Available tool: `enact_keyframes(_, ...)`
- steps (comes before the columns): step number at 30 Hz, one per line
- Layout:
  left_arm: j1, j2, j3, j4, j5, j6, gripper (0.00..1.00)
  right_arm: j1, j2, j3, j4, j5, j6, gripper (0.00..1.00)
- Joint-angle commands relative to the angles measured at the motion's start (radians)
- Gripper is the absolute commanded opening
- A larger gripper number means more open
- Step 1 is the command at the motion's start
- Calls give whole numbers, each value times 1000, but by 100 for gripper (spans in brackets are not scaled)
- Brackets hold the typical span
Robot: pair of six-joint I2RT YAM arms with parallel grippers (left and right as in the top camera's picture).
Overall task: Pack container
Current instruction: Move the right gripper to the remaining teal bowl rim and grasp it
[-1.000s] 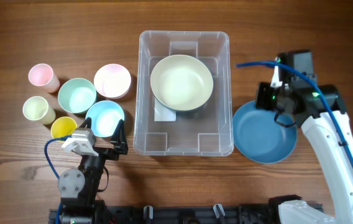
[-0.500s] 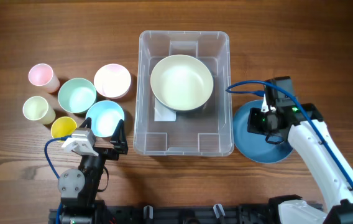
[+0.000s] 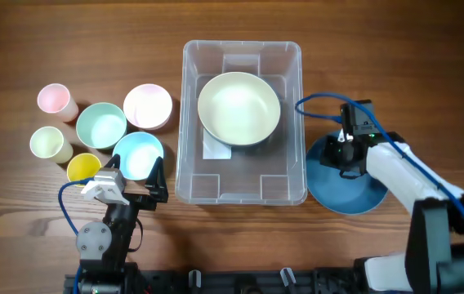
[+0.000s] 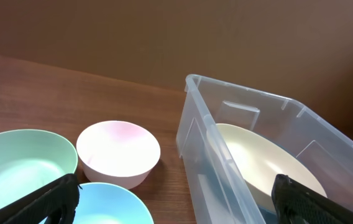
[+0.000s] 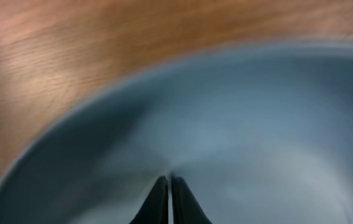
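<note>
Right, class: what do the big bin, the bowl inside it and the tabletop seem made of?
Bin: clear glossy plastic; its walls are see-through. Bowl: likely plastic, cream, smooth, evenly coloured, softly sheened. Tabletop: wood or wood-look laminate; brown grain shows.

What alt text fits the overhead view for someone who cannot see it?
A clear container sits mid-table holding a cream bowl; right of it, the shut right tool points into a dark blue bowl. At left stand a pink bowl, green bowl, light blue bowl, pink cup, pale cup and yellow cup, with the open left tool nearby.
</note>
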Motion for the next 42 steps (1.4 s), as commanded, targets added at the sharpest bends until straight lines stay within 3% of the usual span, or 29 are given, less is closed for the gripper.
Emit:
enact_keyframes(1,2,-5,-7,-2,-3,16,100,-67,50,-3,77,16,13,4)
enact_keyframes(10,2,-5,-7,-2,-2,16,100,-220,52,-2,351,4,13,4)
enact_keyframes(22,2,-5,-7,-2,-2,16,100,-247,52,4,657,77,-42,4)
enact_keyframes(26,2,-5,-7,-2,-2,16,100,-248,43,58,585,87,-69,4)
enact_keyframes(32,2,-5,-7,-2,-2,16,100,-331,-9,205,265,124,-67,4)
enact_keyframes(35,2,-5,-7,-2,-2,16,100,-404,-21,282,123,55,-78,5)
enact_keyframes(38,2,-5,-7,-2,-2,16,100,-451,-21,303,57,-81,-162,24)
enact_keyframes(40,2,-5,-7,-2,-3,16,100,-472,-21,302,-5,-98,-180,51)
enact_keyframes(41,2,-5,-7,-2,-2,16,100,-477,-21,301,-27,-97,-190,61)
enact_keyframes(42,2,-5,-7,-2,-3,16,100,-483,-21,300,-59,-96,-209,64)
